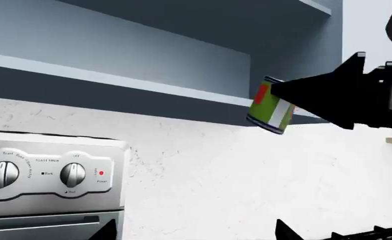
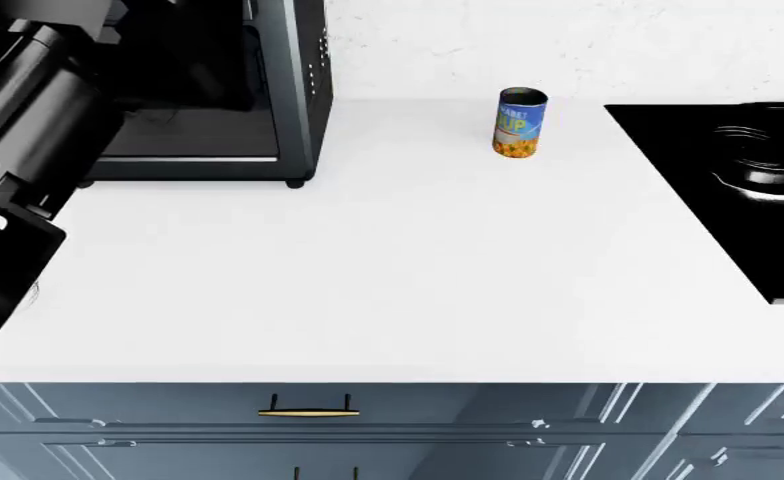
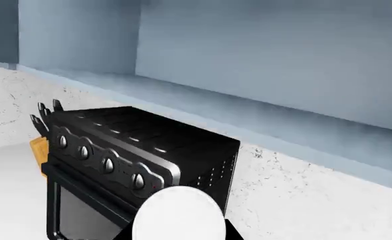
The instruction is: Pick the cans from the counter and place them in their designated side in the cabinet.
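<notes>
A green-labelled can (image 1: 271, 112) with a red spot hangs tilted in the air in front of the cabinet's (image 1: 149, 55) lower shelf edge, with my right gripper (image 1: 283, 95) shut on it. In the right wrist view the can's white end (image 3: 178, 215) fills the space between that gripper's (image 3: 178, 234) jaws, facing the open cabinet (image 3: 249, 65). My left gripper (image 1: 196, 232) is open with nothing between its fingertips, pointing at the white wall. A blue-and-yellow can (image 2: 520, 122) stands upright at the back of the white counter (image 2: 406, 280).
A black toaster oven (image 2: 219, 100) stands at the counter's back left, its knobs (image 1: 72, 174) close to my left gripper. The glossy black hob (image 2: 726, 180) lies at the right. My left arm (image 2: 19, 150) fills the head view's left edge. Drawers (image 2: 308, 410) sit below the counter.
</notes>
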Tool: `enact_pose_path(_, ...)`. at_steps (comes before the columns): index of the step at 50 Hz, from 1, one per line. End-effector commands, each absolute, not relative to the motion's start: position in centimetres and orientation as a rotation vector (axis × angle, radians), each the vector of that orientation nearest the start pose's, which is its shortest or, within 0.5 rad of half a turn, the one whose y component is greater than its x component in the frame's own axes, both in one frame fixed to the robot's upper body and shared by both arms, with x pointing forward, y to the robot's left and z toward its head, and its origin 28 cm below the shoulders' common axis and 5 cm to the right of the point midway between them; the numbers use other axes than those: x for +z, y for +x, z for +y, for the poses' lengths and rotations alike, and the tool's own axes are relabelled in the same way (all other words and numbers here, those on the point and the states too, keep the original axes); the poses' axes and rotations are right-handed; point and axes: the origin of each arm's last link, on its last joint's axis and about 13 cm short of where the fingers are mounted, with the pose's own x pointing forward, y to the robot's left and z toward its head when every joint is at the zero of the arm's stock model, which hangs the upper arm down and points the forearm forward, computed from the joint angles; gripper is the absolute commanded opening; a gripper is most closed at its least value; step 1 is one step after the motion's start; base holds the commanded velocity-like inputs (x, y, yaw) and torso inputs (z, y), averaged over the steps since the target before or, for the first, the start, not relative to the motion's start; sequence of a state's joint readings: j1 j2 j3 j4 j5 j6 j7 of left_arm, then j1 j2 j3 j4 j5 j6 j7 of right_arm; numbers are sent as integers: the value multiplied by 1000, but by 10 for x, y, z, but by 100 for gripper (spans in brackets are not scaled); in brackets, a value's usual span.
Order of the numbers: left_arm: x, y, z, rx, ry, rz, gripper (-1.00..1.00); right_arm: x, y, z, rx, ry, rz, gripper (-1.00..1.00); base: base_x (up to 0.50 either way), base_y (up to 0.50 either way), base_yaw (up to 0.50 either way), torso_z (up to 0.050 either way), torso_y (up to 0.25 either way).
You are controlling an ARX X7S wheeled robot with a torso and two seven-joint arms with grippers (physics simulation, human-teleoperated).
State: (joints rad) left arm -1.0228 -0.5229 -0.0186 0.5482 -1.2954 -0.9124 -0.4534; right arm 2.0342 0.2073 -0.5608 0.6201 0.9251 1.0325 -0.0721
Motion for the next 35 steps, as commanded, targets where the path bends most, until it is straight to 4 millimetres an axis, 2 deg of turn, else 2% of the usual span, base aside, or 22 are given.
enact_pose_path(1,325,236,237,-437,-172,-424,100,573,293,-87,489,-135,-290,-100,0,0,0,0,0)
enact_pose_path(14,330,232,234,-456,-166,-436,100,578,288,-81,355,-23,-349,-100,0,0,0,0,0)
enact_pose_path(35,340,225,234,-469,-124,-455,100,578,288,-81,355,-23,-349,-100,0,0,0,0,0)
